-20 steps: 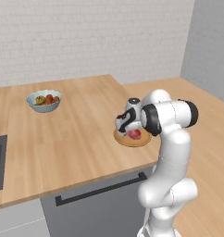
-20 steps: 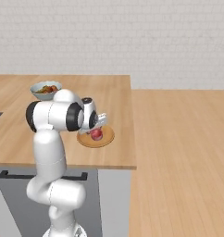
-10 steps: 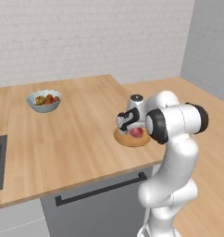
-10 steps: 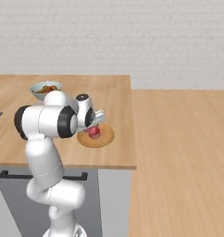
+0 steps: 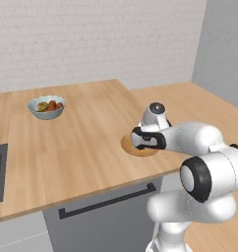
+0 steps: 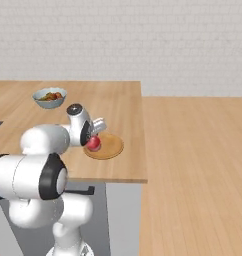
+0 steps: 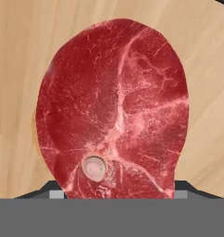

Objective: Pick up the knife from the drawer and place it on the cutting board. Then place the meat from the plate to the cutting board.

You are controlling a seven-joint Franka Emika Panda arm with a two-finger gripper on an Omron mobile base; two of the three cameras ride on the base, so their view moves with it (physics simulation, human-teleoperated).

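Right base view: fingers (image 6: 94, 140) grip the meat (image 6: 94, 143) above the plate (image 6: 110, 148); bowl (image 6: 49, 98) holds fruit.

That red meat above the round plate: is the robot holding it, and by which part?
Yes, by the gripper fingers. The jaws flank the meat at its bone end, low over the plate.

White arm bent forward and low, forearm level, wrist turned down. Tool (image 6: 93, 140) holding the meat (image 7: 114, 106) up, fingers straddling it.
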